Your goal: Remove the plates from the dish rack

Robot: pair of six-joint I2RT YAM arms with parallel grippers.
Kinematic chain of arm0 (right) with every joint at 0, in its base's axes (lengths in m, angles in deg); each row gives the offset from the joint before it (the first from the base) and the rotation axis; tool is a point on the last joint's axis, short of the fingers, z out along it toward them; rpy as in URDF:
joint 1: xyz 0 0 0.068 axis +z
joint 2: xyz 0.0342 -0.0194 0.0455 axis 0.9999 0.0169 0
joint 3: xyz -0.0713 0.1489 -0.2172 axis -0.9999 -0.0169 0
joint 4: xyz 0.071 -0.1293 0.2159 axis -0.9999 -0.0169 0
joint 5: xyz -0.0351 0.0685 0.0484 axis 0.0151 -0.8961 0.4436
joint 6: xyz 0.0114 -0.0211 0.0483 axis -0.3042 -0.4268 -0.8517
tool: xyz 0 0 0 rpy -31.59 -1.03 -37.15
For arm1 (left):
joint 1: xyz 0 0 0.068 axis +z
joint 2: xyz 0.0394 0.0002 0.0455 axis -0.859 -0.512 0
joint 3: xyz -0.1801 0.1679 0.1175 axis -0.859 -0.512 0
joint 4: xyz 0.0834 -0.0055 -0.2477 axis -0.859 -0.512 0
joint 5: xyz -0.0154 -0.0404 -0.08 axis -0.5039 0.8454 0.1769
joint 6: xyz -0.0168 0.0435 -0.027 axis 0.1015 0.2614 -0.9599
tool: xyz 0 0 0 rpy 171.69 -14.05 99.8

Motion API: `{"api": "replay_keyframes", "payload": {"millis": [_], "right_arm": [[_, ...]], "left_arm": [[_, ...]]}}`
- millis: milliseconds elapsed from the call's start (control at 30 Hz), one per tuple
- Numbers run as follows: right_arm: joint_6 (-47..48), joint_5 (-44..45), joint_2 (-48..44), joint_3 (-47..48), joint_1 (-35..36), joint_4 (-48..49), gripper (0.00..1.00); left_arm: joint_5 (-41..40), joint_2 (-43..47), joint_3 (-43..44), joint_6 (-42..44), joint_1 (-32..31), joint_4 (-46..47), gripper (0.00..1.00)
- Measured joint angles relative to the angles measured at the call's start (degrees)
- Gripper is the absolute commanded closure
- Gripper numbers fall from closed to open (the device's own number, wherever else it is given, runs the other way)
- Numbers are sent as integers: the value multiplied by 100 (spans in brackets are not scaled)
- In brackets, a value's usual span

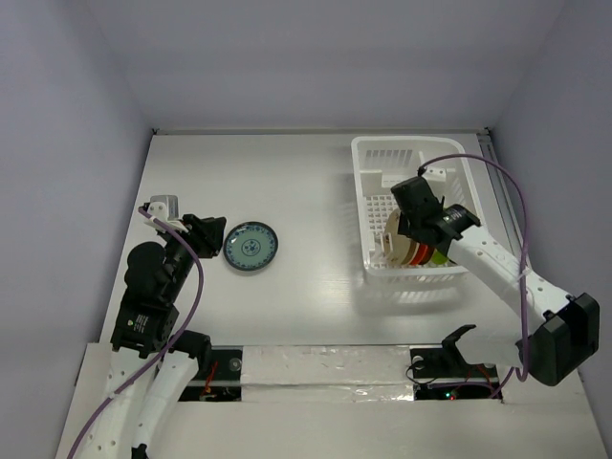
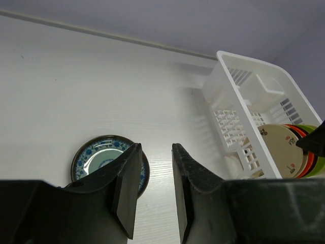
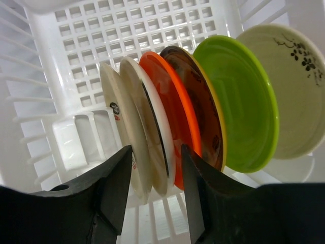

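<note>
The white dish rack (image 1: 375, 158) stands at the back right and also shows in the left wrist view (image 2: 223, 96). Several plates stand upright in it: two cream plates (image 3: 133, 119), an orange-red one (image 3: 170, 107), a tan-brown one (image 3: 203, 114), a yellow-green one (image 3: 244, 107) and a cream flowered one (image 3: 299, 86). My right gripper (image 3: 155, 157) is open inside the rack (image 1: 406, 225), with its jaws on either side of the two cream plates' edges. The teal patterned plate (image 1: 251, 247) lies flat on the table. My left gripper (image 2: 155, 162) is open and empty just beside it (image 2: 96, 155).
Purple walls close in the table on the left, back and right. A silver taped strip (image 1: 325, 368) runs along the near edge between the arm bases. A black fixture (image 1: 457, 342) sits at the front right.
</note>
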Motion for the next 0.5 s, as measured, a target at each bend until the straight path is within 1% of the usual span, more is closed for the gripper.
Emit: {"api": "replay_keyframes", "payload": {"millis": [100, 167, 200, 267, 300, 333, 367, 400, 467, 500], "right_arm": [[17, 44, -48, 155, 0, -168, 50], [37, 74, -116, 249, 0, -254, 52], [50, 74, -170, 284, 2, -271, 57], [83, 61, -267, 328, 11, -275, 63], [101, 44, -304, 352, 24, -275, 71], [133, 26, -321, 367, 35, -264, 75], [153, -7, -326, 378, 44, -256, 77], [157, -50, -319, 380, 46, -232, 77], [190, -142, -267, 380, 48, -214, 76], [205, -170, -223, 378, 48, -210, 69]], "left_arm": [[9, 0, 0, 0, 0, 9, 72], [22, 0, 0, 0, 0, 24, 72], [26, 0, 0, 0, 0, 35, 72], [37, 0, 0, 0, 0, 44, 72], [39, 0, 0, 0, 0, 44, 72], [42, 0, 0, 0, 0, 44, 72], [42, 0, 0, 0, 0, 44, 72], [44, 0, 0, 0, 0, 44, 72], [48, 0, 0, 0, 0, 44, 72], [52, 0, 0, 0, 0, 44, 72]]}}
